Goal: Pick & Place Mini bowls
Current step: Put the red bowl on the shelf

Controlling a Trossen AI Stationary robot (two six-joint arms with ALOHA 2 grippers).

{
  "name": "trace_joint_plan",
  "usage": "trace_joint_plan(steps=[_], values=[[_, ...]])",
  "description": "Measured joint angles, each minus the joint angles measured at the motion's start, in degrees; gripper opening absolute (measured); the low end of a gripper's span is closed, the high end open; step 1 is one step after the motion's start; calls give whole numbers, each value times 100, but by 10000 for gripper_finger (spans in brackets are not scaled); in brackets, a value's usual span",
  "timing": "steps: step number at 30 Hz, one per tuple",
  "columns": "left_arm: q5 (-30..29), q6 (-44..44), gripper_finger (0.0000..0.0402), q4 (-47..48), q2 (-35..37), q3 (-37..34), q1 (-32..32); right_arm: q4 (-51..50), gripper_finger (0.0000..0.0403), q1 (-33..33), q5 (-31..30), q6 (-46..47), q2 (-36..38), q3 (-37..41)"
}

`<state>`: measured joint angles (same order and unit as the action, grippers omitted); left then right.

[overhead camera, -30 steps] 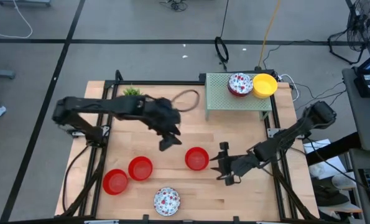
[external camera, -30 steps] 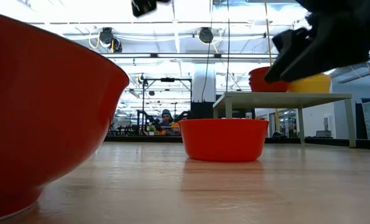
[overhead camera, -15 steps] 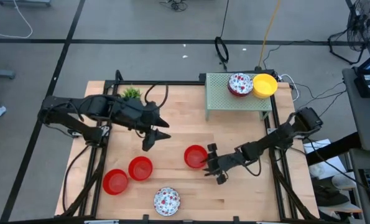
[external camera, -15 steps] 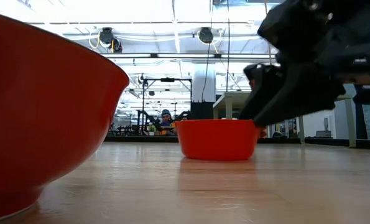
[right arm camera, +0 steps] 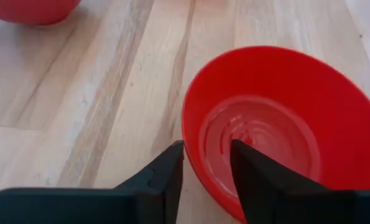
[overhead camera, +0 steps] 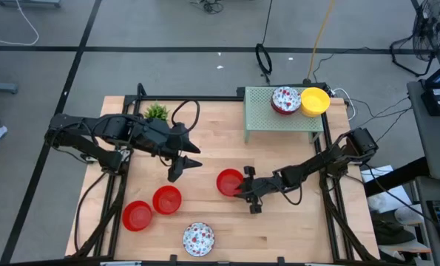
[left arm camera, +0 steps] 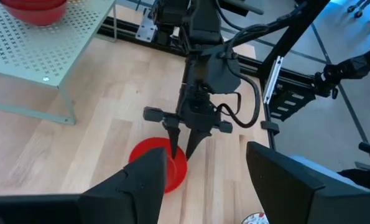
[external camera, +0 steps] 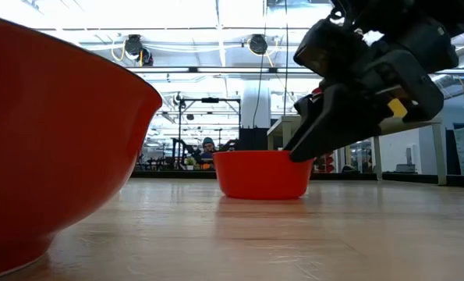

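A red mini bowl (overhead camera: 228, 179) sits on its base mid-table, and my right gripper (overhead camera: 242, 189) is closing on its right-hand rim. The low view shows the bowl (external camera: 263, 176) standing on the wood with that gripper (external camera: 298, 151) at its rim. My left gripper (overhead camera: 181, 166) hovers open to the left of this bowl, touching nothing; its wrist view looks past its fingers at the bowl (left arm camera: 177, 168) and the right gripper (left arm camera: 183, 146). Two more red bowls (overhead camera: 166, 199) (overhead camera: 137, 215) and a floral one (overhead camera: 198, 238) rest near the front edge. My right gripper has the red bowl's rim (right arm camera: 191, 146) between its two fingers, one finger (right arm camera: 166, 177) outside the wall and the other (right arm camera: 253, 177) inside the hollow. The fingers slant down at it from the table's right side. The bowl stands on its base on the table.
A green perforated shelf (overhead camera: 264, 118) at the far right carries a floral bowl stacked on a red one (overhead camera: 285, 100) and a yellow bowl (overhead camera: 314, 101). A small potted plant (overhead camera: 157, 111) stands at the far left. One red bowl (external camera: 52, 140) looms close to the low camera.
My right gripper has moved toward the table's left edge, onto the mid-table red bowl's rim. That bowl has slid a little toward the left and far edges, staying on its base. My left gripper has drawn back toward the left edge.
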<state>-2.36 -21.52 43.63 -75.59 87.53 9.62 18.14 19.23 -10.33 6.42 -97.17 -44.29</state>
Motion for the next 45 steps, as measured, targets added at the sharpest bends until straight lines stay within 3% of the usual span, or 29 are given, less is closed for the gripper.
trace_joint_plan(steps=[14, 21, 27, 30, 36, 40, 45], values=[[1, 69, 225, 38, 0, 0, 0, -65, 10, -18, -6, 417, -7, -11], [44, 81, 225, 69, 1, 0, 0, 52, 2, -3, 10, 496, 257, -28], [85, 87, 225, 225, 83, -1, 35, -104, 1, 38, -11, 246, 1261, -278], [82, 161, 225, 340, 132, -2, 72, -936, 1, 38, -422, 138, 1728, -612], [77, 332, 225, 429, 215, -4, 112, -3523, 1, -287, -1665, 144, 2135, -1855], [39, 383, 225, 428, 247, -4, 112, -4510, 0, -785, -1838, 597, 2142, -2457], [32, 447, 225, 424, 267, -4, 112, -4965, 0, -1588, -1808, 1217, 2132, -2540]])
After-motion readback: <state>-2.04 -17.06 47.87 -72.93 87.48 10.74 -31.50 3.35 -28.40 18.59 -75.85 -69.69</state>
